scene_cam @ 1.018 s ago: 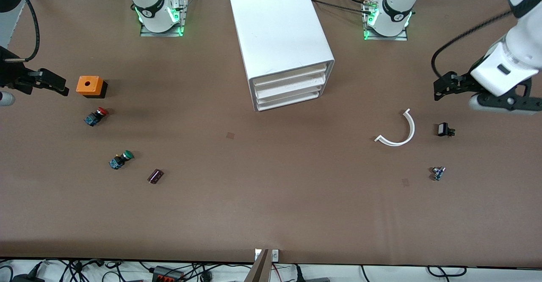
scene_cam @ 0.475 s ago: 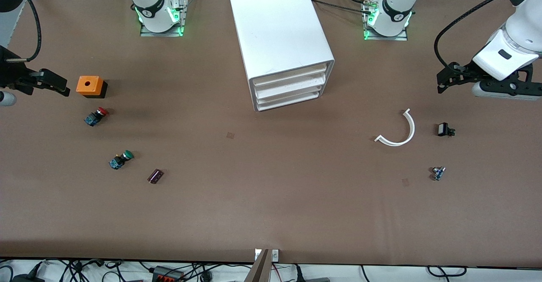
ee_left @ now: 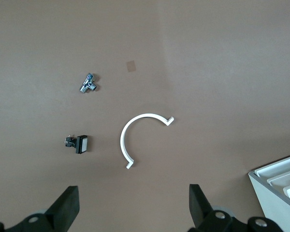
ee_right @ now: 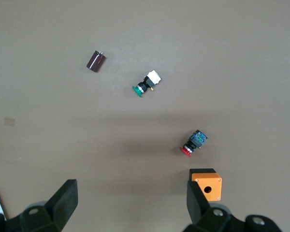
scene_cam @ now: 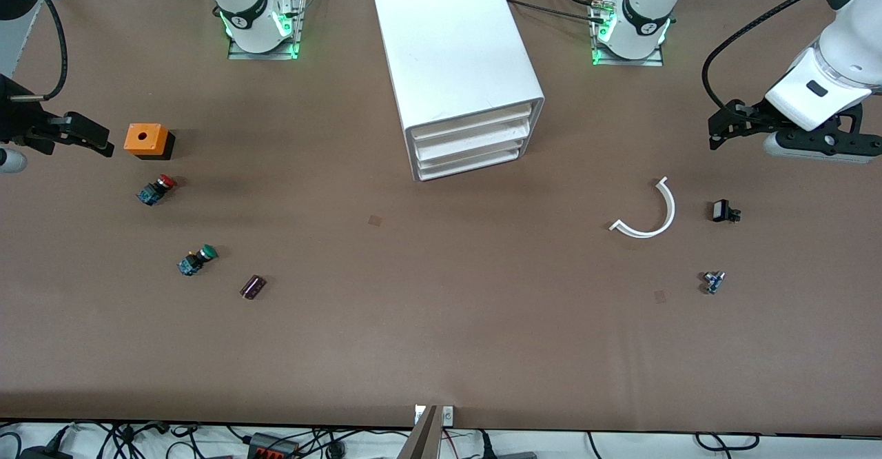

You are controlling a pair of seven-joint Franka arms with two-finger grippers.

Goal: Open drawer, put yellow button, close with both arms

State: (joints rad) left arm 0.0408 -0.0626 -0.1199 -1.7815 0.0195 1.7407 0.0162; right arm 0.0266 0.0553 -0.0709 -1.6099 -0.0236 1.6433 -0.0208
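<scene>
The right pincer [scene_cam: 96, 138] hovers spread wide and empty over the right arm's end of the tabletop [scene_cam: 441, 335], near an orange box [scene_cam: 146, 140], a red-capped switch [scene_cam: 156, 189] and a green-capped switch [scene_cam: 196, 260]. At centre the cabinet [scene_cam: 455, 52] stands with the drawer [scene_cam: 472, 123] shut; light, slick plastic, it is probably best hooked at its front lip. The yellow button is that orange box. The left pincer [scene_cam: 716, 131] hangs equally wide and empty above a curved white strip [scene_cam: 651, 212].
</scene>
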